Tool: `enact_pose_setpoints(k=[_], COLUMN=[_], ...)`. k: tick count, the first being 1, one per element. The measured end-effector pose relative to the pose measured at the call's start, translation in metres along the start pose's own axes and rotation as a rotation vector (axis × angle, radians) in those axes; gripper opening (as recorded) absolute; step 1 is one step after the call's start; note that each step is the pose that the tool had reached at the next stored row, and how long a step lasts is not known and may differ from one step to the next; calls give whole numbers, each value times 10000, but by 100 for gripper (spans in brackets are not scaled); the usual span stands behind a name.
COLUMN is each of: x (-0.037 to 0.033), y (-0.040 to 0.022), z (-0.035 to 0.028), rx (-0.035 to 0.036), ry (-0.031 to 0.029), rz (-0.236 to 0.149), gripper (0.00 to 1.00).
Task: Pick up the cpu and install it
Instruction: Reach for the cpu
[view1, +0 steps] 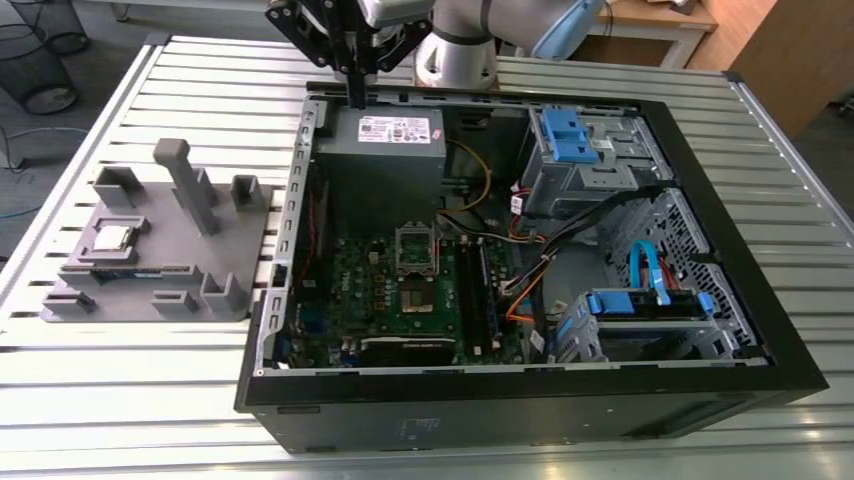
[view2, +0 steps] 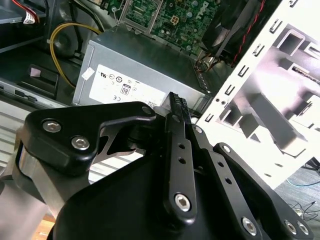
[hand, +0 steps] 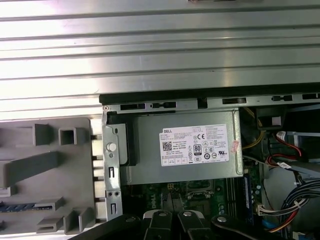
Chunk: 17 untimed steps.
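The cpu (view1: 114, 238) is lying flat, shiny face up, in its pocket on the grey fixture plate (view1: 247, 255) at the exterior view's left, about halfway down the frame. Nothing is touching it. The plate is sitting on the slatted metal table (view1: 200, 80), just beside the open computer case (view1: 534, 400).

Inside the case, you are seeing the motherboard's socket (view1: 416, 252) near the frame's centre, with its frame swung open toward the power supply and its middle bare, so no chip is seated there yet.

The gripper (view1: 358, 100) is hanging at the top centre of the exterior view, above the back edge of the power supply (view1: 387, 135) and well apart from the cpu. Its fingers (view2: 175, 102) are pressing together with nothing between them, as the second wrist view is showing.

So, as I am judging it, you are at the very start: the pickup is not yet begun. Reaching the chip is calling for travel toward the exterior view's left, fingers parted wide enough to take its edges, and a level descent into the pocket so that the plate's posts are not being clipped.
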<state>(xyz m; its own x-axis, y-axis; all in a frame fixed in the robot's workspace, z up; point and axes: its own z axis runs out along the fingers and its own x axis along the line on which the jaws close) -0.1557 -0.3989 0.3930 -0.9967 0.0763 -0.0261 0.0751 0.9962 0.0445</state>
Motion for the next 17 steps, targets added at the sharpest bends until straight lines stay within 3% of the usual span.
enact_pose_setpoints(k=[17], x=[56], y=[-5], z=[-2], rx=[0], ry=[0], rz=[0], gripper=[11])
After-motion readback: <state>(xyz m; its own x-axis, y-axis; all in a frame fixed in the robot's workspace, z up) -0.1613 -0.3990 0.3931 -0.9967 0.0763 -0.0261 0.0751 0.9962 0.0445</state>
